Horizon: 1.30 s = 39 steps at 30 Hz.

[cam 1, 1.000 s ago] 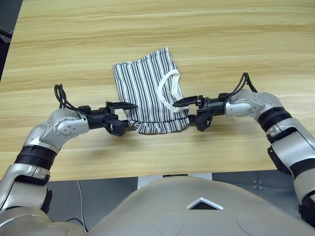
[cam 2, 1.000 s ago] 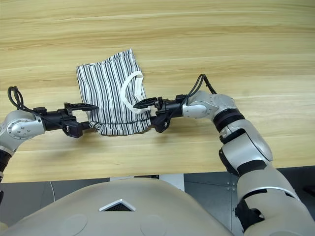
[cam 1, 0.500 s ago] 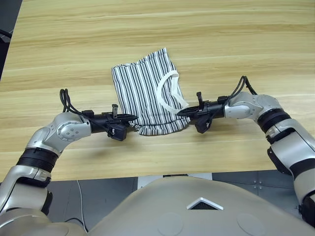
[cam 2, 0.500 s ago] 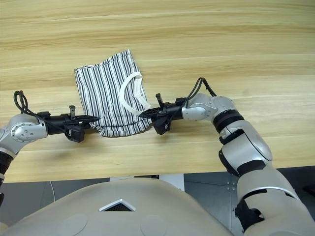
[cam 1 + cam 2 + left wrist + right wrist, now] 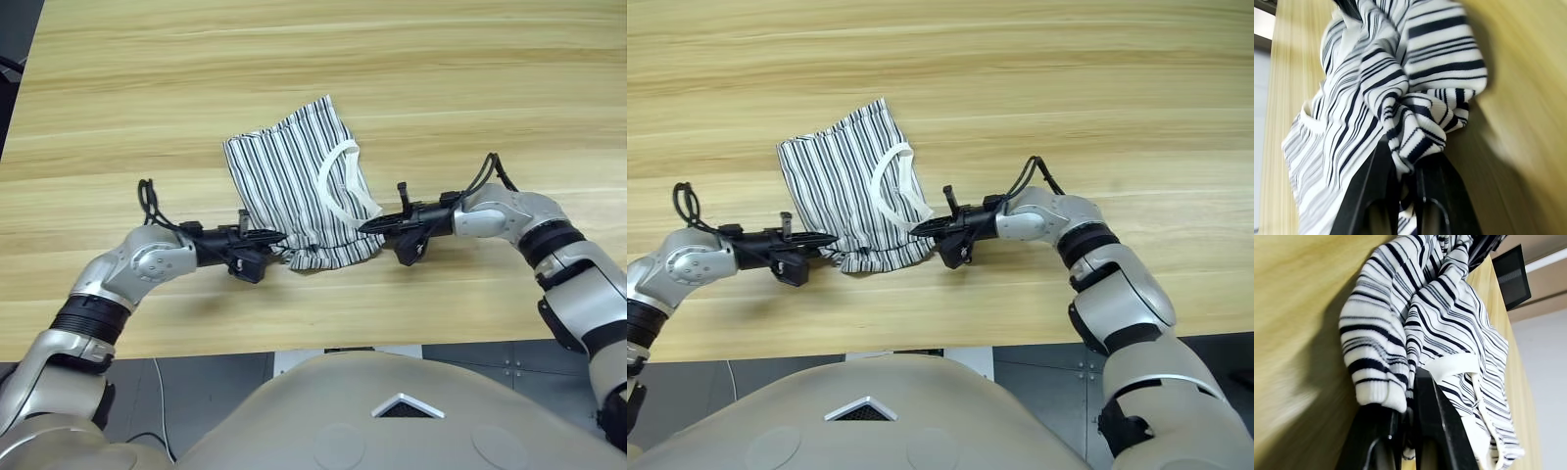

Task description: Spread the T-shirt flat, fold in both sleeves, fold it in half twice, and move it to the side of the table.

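Here's the black-and-white striped T-shirt (image 5: pixel 289 181), sitting just left of centre in the left eye view on the pale, wood-grain table (image 5: pixel 441 78). It's already a compact folded packet, roughly four-sided. Its top corner points toward the upper middle of the frame and its lower hem is bunched and rumpled. The white ribbed neckband (image 5: pixel 322 183) loops open on the right-hand part of the packet, lying on top of the stripes.

Now the arms. The left gripper (image 5: pixel 277 237) comes in low from the lower left of the frame, slanting down toward the tabletop, and its tip meets the shirt's lower left corner. In the left wrist view the black fingers (image 5: pixel 1366 196) are drawn close together with a wad of striped cloth pinched between them. That's a narrow grip, clamped on fabric, and the hem curls up over the tips.

On the other side, the right gripper (image 5: pixel 367 226) reaches in from the right of the frame, also low and slanting downward, and meets the shirt's lower right corner just below the neckband. In the right wrist view its dark fingers (image 5: pixel 1435 431) are likewise nearly closed. A rolled fold of striped cloth and a strip of the white band are held in the pinch.

The two grippers face each other across the lower hem, which sags in a crumpled ridge between them.
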Each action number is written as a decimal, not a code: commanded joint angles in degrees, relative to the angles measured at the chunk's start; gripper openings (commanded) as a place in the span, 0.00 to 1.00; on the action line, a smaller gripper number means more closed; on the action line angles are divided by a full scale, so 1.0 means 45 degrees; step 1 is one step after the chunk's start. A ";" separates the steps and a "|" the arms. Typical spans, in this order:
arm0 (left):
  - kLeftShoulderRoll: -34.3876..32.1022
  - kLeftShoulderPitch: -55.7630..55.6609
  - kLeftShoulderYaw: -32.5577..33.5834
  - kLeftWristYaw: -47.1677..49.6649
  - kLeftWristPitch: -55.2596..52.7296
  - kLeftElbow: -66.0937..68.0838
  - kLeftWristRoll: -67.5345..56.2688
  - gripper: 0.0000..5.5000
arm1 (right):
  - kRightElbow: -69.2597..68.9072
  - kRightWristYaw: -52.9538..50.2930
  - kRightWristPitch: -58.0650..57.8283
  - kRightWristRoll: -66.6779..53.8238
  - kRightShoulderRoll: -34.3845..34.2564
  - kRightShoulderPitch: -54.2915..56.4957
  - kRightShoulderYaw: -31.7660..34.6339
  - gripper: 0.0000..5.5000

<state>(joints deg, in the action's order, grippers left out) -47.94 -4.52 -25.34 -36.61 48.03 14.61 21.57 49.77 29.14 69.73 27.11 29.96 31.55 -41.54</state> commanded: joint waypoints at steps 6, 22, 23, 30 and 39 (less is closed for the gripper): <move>0.0529 -0.1110 -0.0760 -0.2394 -0.1340 -0.2227 -0.0519 0.04 | -0.6111 0.4529 -0.3215 -0.6321 0.2800 -0.2729 -0.0073 0.02; -0.3306 0.0638 -0.0051 -0.7159 -0.5246 -0.7729 -0.4105 0.04 | -1.3241 0.7522 -0.8663 -0.9395 0.5840 -0.6663 0.2116 0.02; -0.3488 0.0723 0.0059 -0.7339 -0.5468 -0.7898 -0.4281 0.04 | -1.3559 0.7723 -0.9041 -0.9638 0.6008 -0.6842 0.2251 0.02; -0.3218 0.0984 0.0496 -0.7495 -0.6312 -0.8918 -0.5895 0.04 | -1.5370 0.8307 -1.1662 -1.1074 0.6133 -0.7626 0.3236 0.02; -0.2383 0.0542 0.1209 -0.7421 -0.7218 -0.7748 -0.6584 0.04 | -1.4867 0.7552 -1.3093 -0.9746 0.4195 -0.6020 0.4088 0.02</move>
<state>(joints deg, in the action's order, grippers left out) -59.29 -0.91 -20.98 -69.82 16.19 -22.39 -8.26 -18.57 63.94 11.40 -19.49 50.45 2.22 -23.76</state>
